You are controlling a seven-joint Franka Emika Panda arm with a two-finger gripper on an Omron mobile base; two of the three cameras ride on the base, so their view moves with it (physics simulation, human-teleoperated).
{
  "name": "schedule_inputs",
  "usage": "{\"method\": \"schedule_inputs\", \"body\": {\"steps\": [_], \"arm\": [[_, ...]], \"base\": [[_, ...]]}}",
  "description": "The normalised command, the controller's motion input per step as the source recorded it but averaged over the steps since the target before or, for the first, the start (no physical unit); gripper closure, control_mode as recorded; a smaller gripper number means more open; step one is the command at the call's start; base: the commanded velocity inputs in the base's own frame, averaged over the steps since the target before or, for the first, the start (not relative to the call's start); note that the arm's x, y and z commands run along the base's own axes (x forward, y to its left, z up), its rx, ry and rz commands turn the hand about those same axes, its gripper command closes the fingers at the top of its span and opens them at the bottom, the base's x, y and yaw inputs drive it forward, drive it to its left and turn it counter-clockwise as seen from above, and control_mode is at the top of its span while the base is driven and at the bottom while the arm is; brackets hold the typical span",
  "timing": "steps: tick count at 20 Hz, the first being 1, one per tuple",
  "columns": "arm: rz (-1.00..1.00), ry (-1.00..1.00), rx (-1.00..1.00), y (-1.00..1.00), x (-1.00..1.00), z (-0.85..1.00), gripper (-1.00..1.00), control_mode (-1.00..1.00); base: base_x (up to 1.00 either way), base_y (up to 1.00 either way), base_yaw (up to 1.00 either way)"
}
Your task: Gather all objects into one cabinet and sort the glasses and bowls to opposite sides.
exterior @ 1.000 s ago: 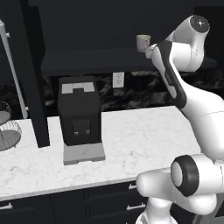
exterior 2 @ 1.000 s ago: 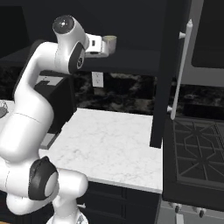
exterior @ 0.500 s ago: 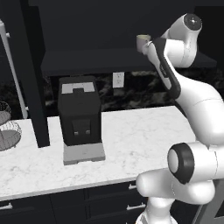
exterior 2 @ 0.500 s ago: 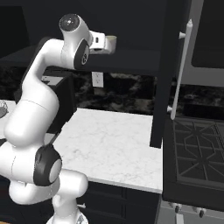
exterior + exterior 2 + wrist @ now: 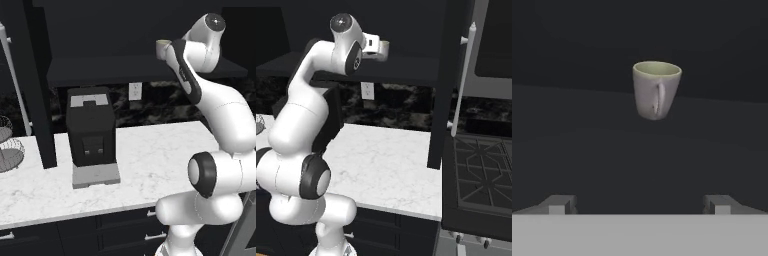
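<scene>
Cup: grey-beige cup (image 5: 656,90) stood upright on cabinet shelf (image 5: 587,145) | Relation: straight ahead of hand (image 5: 639,204), apart, axis vertical | Hand: spread wide, empty

The white Franka arm with dark joints (image 5: 220,125) rises from its rounded base, bends back at a dark elbow joint low down, then climbs steeply to a second dark-capped joint at the top, where the forearm folds forward and level. The two-finger gripper (image 5: 640,204) points straight ahead, its small dark fingertips (image 5: 558,204) spread wide apart, nothing between them, touching nothing
</scene>
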Motion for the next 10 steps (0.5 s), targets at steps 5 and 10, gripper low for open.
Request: {"method": "schedule_inputs", "body": {"steps": [5,10], "arm": [[0.00,0.01,0.01,-0.15,0.32,0.00,-1.00,-1.00],[0.00,0.03,0.00,-0.02,0.41,0.00,-1.00,-1.00]], "base": [[0.00,0.00,0.00],[0.00,0.00,0.00]]}}
